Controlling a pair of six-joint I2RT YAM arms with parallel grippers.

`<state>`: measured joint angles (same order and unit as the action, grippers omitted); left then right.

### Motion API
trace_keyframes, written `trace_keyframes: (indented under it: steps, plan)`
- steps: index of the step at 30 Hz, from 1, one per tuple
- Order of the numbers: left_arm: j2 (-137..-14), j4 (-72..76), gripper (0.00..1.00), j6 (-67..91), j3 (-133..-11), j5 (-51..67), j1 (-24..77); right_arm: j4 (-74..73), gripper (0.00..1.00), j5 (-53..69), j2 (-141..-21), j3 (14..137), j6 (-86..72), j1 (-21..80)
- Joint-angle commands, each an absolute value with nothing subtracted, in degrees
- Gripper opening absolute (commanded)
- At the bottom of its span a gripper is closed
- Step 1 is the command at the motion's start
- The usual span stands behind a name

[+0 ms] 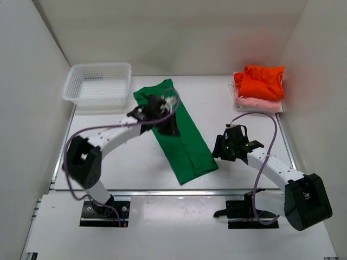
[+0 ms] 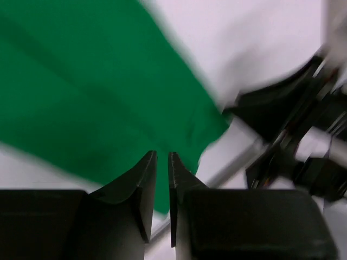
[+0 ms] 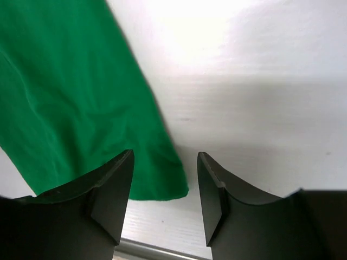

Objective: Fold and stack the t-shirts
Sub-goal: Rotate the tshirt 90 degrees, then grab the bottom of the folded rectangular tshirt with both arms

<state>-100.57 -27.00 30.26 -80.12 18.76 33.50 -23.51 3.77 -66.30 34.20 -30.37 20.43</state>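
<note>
The green t-shirt [image 1: 181, 138] lies on the table as a long strip folded lengthwise, running diagonally from back left to front right. My left gripper [image 1: 164, 120] hovers over its middle; in the blurred left wrist view [image 2: 162, 157] the jaws are nearly together with nothing between them, and the green cloth [image 2: 92, 92] is below. My right gripper [image 1: 222, 149] is open and empty at the strip's front right corner [image 3: 162, 187], which lies between its fingers. The orange t-shirt [image 1: 262, 80] lies folded on the pink t-shirt [image 1: 260, 104] at the back right.
A white mesh basket [image 1: 98, 84] stands at the back left. White walls close in the table on three sides. A metal rail [image 1: 162, 192] runs along the table's front edge. The right arm [image 2: 287, 119] shows in the left wrist view.
</note>
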Motion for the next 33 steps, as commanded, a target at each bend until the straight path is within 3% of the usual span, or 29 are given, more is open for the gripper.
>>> trace_keyframes:
  steps: [1, 6, 8, 9, 15, 20, 24, 27, 33]
  plan:
    - [-92.9, -19.9, 0.26, 34.7, -59.7, 15.0, 31.6, -22.3, 0.48, 6.7, -67.8, 33.0, -28.5, 22.9]
    - [-81.2, -22.0, 0.29, 35.3, -44.7, 12.2, 34.1, -22.9, 0.47, 4.8, -70.9, 30.4, -34.4, 31.3]
    - [-75.2, -22.9, 0.31, 36.6, -41.2, 9.7, 36.3, -22.1, 0.22, 4.9, -70.8, 28.0, -37.4, 33.0]
    - [-74.0, -22.8, 0.3, 38.2, -38.9, 9.8, 37.9, -20.9, 0.0, 6.1, -70.5, 27.4, -37.6, 33.9]
    - [-64.7, -15.0, 0.39, 45.8, -26.3, 9.6, 42.7, -19.0, 0.0, 6.2, -69.0, 25.8, -43.4, 39.2]
    - [-58.8, -14.3, 0.45, 49.6, -23.5, 8.5, 44.1, -18.8, 0.01, 5.9, -69.8, 26.1, -44.8, 41.3]
    - [-58.6, -11.8, 0.47, 51.2, -21.5, 9.9, 45.5, -19.4, 0.0, 5.2, -72.2, 28.0, -44.2, 42.8]
    - [-60.0, -9.7, 0.56, 53.5, -20.9, 9.5, 47.7, -18.7, 0.0, 5.1, -73.0, 29.0, -44.5, 43.1]
    - [-67.3, -7.9, 0.54, 54.3, -22.7, 9.5, 52.1, -19.2, 0.01, 4.6, -74.4, 30.6, -45.5, 44.4]
